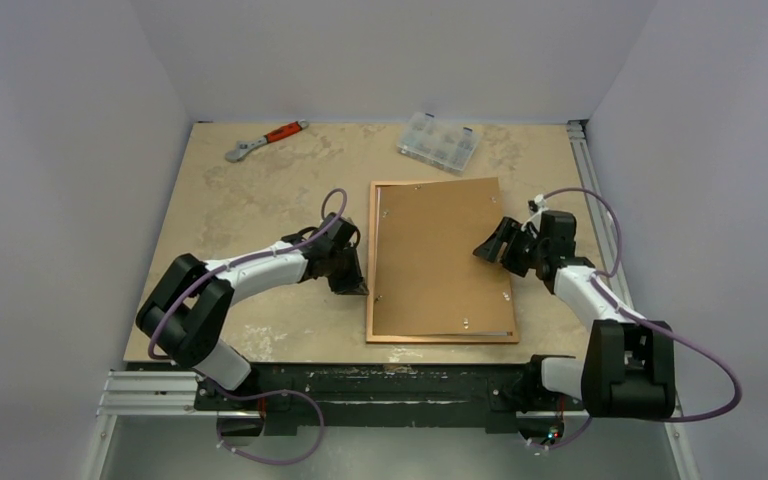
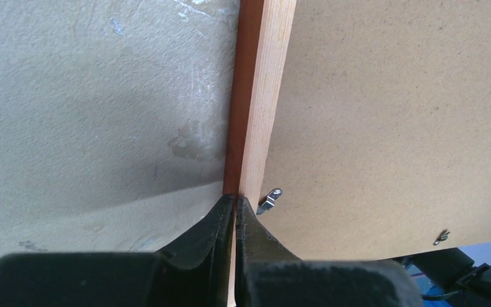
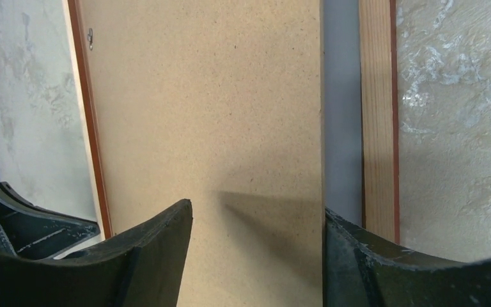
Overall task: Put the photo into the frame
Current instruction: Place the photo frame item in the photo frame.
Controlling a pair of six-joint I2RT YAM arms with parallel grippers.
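Observation:
The frame [image 1: 371, 250] lies back-up on the table, its pale wood rails showing. A brown backing board [image 1: 440, 255] lies on it, slightly skewed. My left gripper [image 1: 355, 285] is at the frame's left rail, and in the left wrist view it [image 2: 235, 201] is shut on that rail [image 2: 259, 96] beside the board [image 2: 390, 115]. My right gripper [image 1: 490, 250] is open over the board's right edge [image 3: 256, 214]. A pale grey strip [image 3: 340, 96] shows between the board [image 3: 211, 96] and the right rail [image 3: 376, 115]. I cannot tell if it is the photo's back. The photo's print is hidden.
A red-handled wrench [image 1: 265, 140] and a clear compartment box [image 1: 439, 142] lie at the table's far edge. A metal track [image 1: 590, 175] runs along the table's right side. Small metal turn clips [image 2: 270, 199] sit on the frame's back by my left fingers.

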